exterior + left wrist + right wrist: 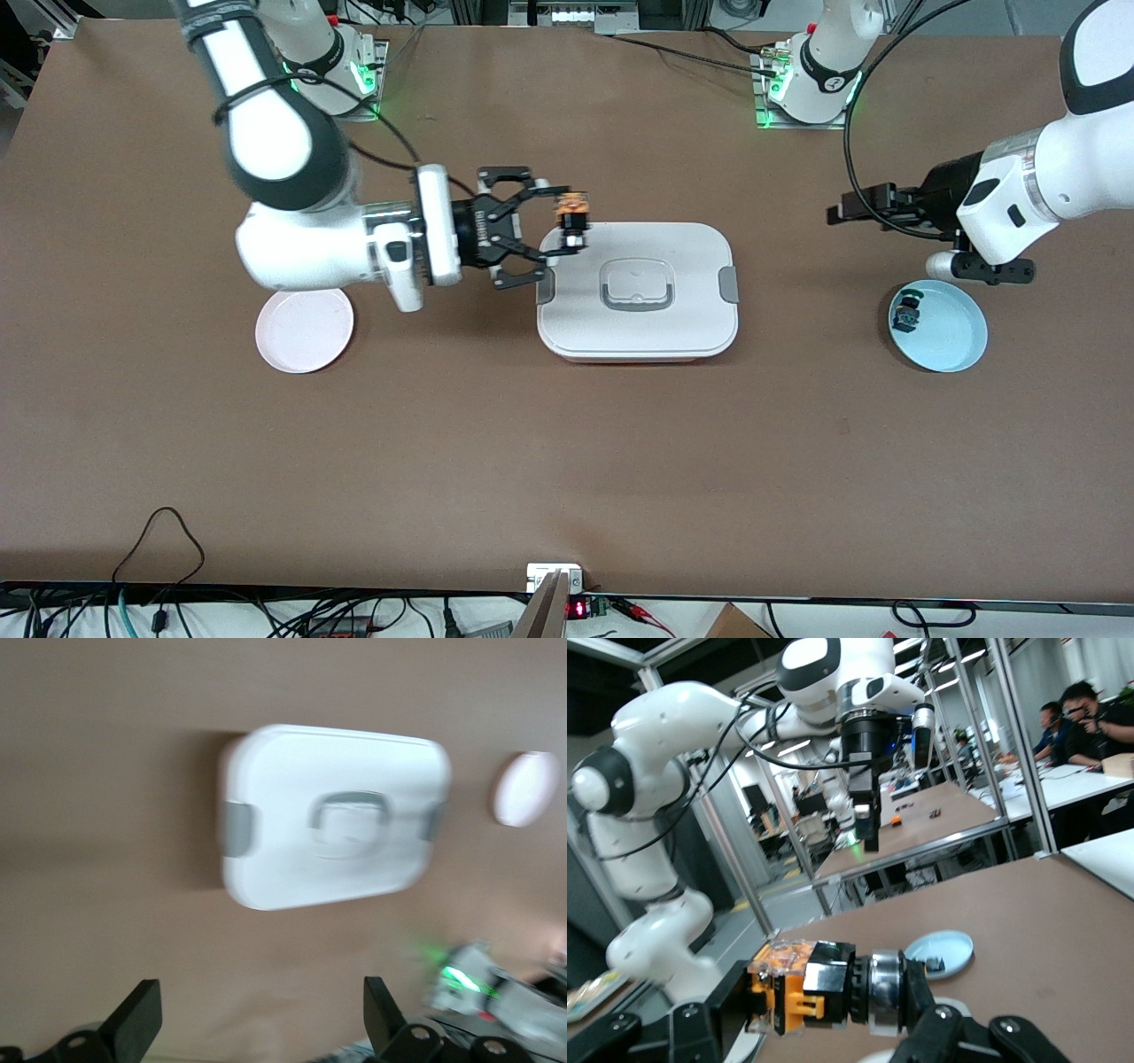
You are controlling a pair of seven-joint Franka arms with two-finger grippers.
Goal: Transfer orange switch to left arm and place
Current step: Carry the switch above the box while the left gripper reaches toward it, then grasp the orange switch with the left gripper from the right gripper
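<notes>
Front view shows the right gripper (567,232) pinching the orange switch (571,215) between its fingertips, held in the air over the corner of the box (638,337) that lies toward the right arm's end of the table and the robots' bases. Close up, the right wrist view shows the switch (802,997) clamped sideways, orange body outward, silvery collar toward the picture's right. The box sits closed at the table's middle. A pink plate (304,330) lies toward the right arm's end. The left gripper (864,213), fingers (133,1023) spread wide and empty, hovers near the blue plate (948,341), which holds a small green-and-black part (907,312).
</notes>
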